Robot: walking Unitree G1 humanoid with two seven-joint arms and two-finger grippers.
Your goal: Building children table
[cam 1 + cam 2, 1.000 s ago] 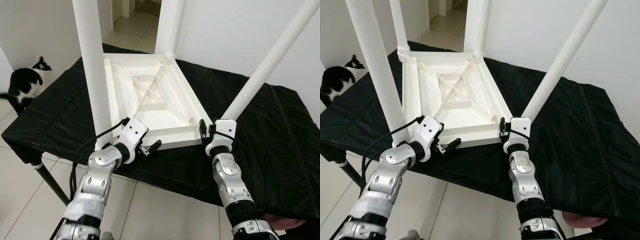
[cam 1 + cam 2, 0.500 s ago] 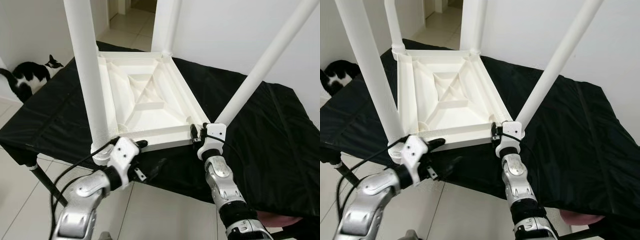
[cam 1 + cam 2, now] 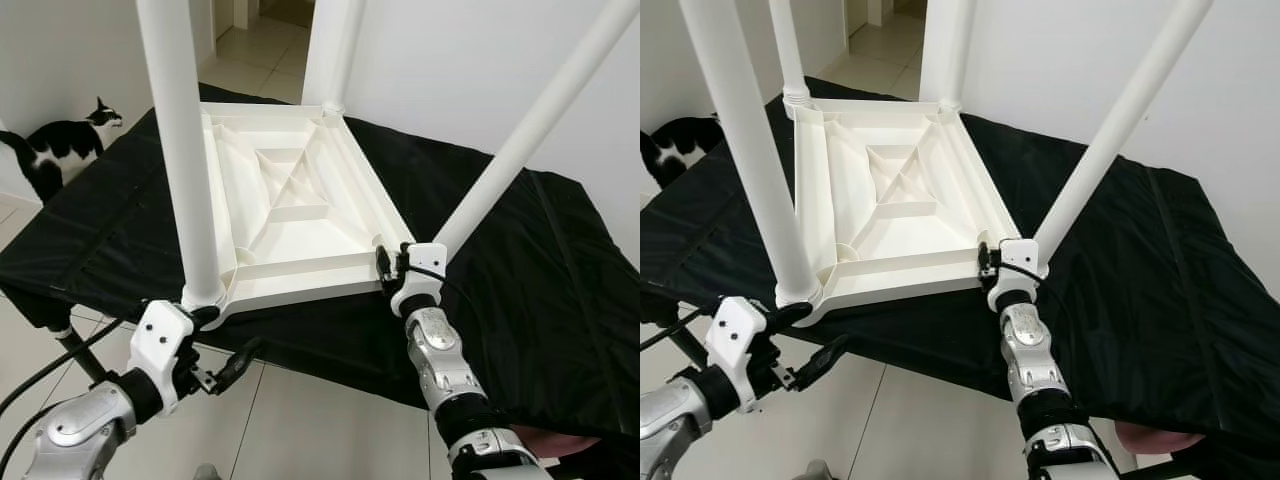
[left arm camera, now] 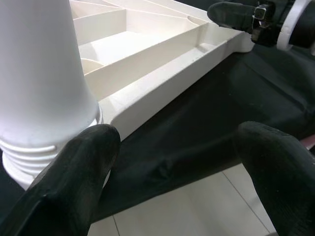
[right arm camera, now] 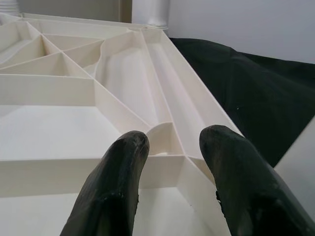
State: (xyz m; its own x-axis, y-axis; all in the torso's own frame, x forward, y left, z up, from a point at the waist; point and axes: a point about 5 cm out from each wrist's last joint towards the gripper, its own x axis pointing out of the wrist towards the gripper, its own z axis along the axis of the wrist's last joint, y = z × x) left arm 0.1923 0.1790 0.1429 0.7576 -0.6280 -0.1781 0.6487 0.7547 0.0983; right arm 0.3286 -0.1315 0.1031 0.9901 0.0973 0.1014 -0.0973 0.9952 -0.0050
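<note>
Right now the white plastic children's table (image 3: pixel 300 215) lies upside down on a work table draped in black cloth (image 3: pixel 520 260), its ribbed underside facing up and its white legs (image 3: pixel 185 150) sticking up from the corners. Its near edge sits close to the cloth's front edge. The right gripper (image 3: pixel 385 268) is at the near right corner, beside the foot of the slanted leg (image 3: pixel 520 145) there; its two black fingers (image 5: pixel 118 187) stand slightly apart over the corner pocket, pinching nothing I can make out. The left gripper (image 3: pixel 225 345) hangs just off the near left corner, below the table's edge, fingers (image 4: pixel 74 172) spread wide with one beside the threaded base of the leg. A black-and-white cat (image 3: pixel 65 150) stands on the tiled floor (image 3: pixel 290 420) to the left.
</note>
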